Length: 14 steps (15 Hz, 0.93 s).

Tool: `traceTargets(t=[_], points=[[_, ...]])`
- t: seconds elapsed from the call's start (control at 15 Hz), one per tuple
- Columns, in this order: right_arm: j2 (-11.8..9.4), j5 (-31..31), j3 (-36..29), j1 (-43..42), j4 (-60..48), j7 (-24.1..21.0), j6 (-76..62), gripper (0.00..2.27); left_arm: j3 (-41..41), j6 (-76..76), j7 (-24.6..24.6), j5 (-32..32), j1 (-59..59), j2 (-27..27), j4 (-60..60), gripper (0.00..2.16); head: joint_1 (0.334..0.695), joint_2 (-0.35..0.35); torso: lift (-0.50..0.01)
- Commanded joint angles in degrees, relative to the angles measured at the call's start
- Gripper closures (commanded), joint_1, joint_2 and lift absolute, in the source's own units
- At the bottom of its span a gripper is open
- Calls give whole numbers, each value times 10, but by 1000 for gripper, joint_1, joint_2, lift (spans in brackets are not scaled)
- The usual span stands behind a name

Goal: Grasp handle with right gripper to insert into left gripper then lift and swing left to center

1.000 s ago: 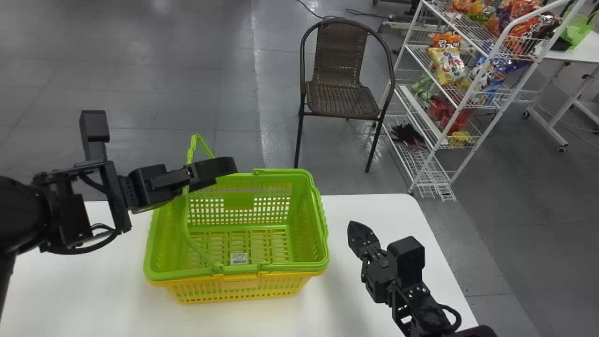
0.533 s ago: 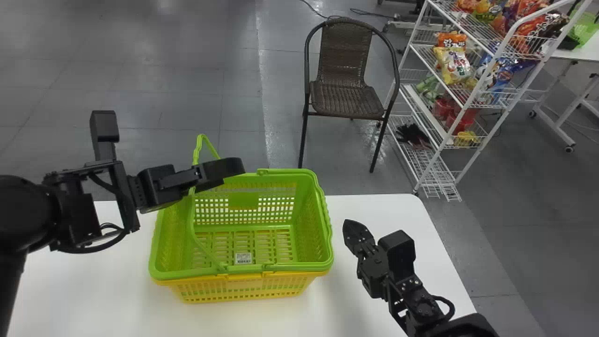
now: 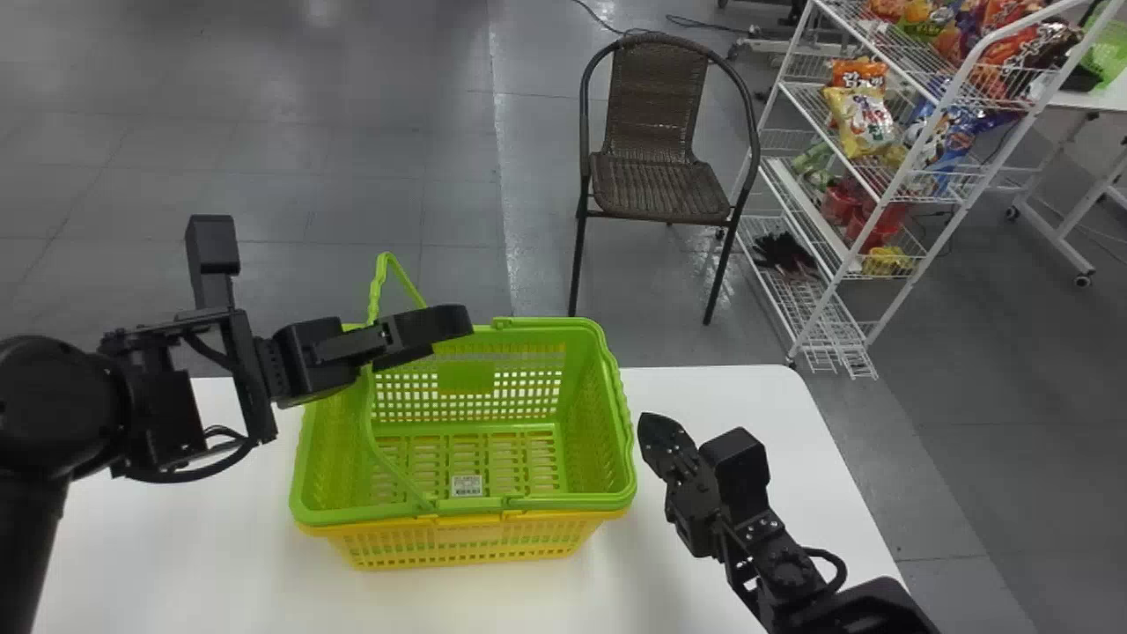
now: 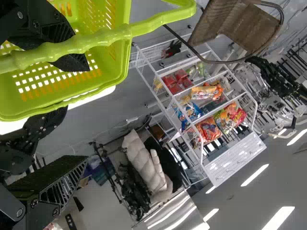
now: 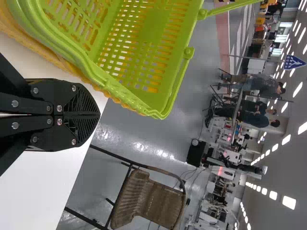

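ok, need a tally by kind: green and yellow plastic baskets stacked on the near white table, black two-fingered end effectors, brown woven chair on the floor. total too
Green plastic basket: 1
Yellow plastic basket: 1
Black end effectors, left end effector and right end effector: 2
Brown woven chair: 1
Total: 5

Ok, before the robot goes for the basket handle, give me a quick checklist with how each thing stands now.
1. Handle raised: ok, it stands up.
2. Left gripper ready: ok, it is open.
3. Handle seated between the left gripper's fingers: cannot tell; it crosses in front of one.
4. Right gripper open: not ok, it is shut.
5. Right gripper at the handle: not ok, it's to the right of the baskets.
6. Green basket nested in the yellow one: ok.
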<state>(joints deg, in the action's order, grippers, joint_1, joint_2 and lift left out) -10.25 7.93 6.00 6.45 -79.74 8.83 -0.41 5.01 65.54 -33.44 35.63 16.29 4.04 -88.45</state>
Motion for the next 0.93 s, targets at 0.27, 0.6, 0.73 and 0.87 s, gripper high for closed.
traceTargets(t=[0.27, 0.6, 0.73, 0.87], points=[[1, 1, 10, -1, 1, -3, 0, 2098, 1, 0, -1, 9, -8, 0, -4, 181, 695, -155, 0], [1, -5, 10, -1, -8, -6, 5, 2094, 3, 2, -2, 14, -13, 2, -8, 181, 695, -152, 0], [1, -7, 9, 4, -23, -6, 11, 2094, 3, 2, -2, 15, -13, 2, -9, 181, 695, -151, 0], [1, -13, 9, 14, -51, -6, 23, 2094, 2, 2, -2, 15, -13, 2, -10, 181, 695, -151, 0]])
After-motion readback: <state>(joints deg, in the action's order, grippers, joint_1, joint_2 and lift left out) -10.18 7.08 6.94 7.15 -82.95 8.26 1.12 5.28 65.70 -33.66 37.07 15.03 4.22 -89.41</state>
